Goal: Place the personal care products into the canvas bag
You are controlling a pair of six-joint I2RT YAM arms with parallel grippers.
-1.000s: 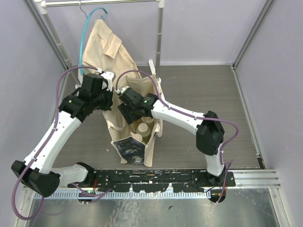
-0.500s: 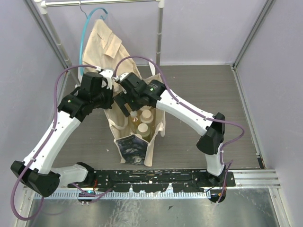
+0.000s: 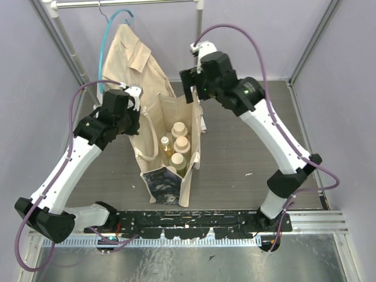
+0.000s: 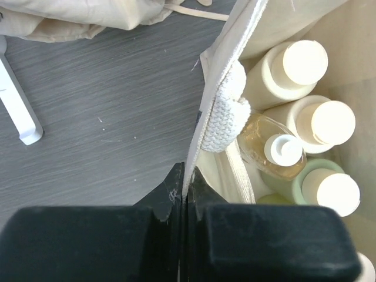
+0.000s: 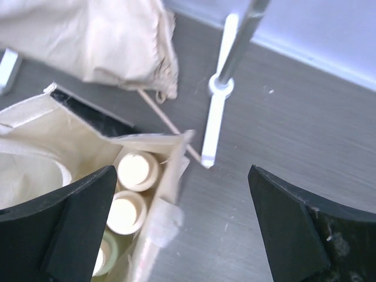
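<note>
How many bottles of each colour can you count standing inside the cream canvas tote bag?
Cream plastic bottles, round cream caps: 2
Clear amber bottle, small white cap: 1
Pale green bottle, cream cap: 1
Total: 4 clearly visible

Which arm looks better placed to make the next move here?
Right, probably. The right fingers are open and empty, poised near the canvas bag; the left fingers are shut on its rim.
</note>
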